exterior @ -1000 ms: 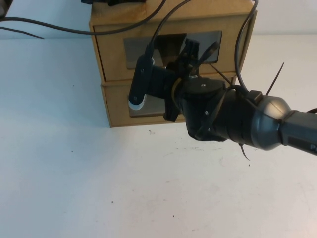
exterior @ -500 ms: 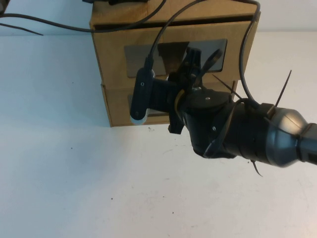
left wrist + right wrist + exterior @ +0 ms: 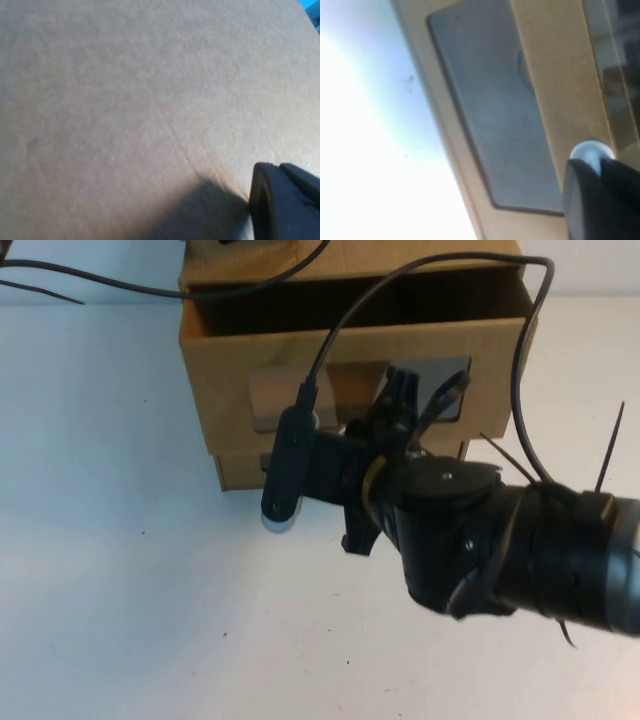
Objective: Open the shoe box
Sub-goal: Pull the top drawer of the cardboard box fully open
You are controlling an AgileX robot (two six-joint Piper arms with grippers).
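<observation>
From the high view we are seeing the cardboard shoe box point(image 3: 230, 360) at the far side of the white table point(image 3: 120, 590), its upper drawer point(image 3: 300, 345) standing forward, and the right gripper point(image 3: 398, 390) is pinching narrow at the round white knob beside that drawer's grey window point(image 3: 270, 400), likely for pulling. In the left wrist view the left gripper point(image 3: 285, 200) is sitting close to bare cardboard, perhaps steadying the box; its width we cannot tell. The right wrist view is showing such a window point(image 3: 485, 115) beside bright tabletop.
</observation>
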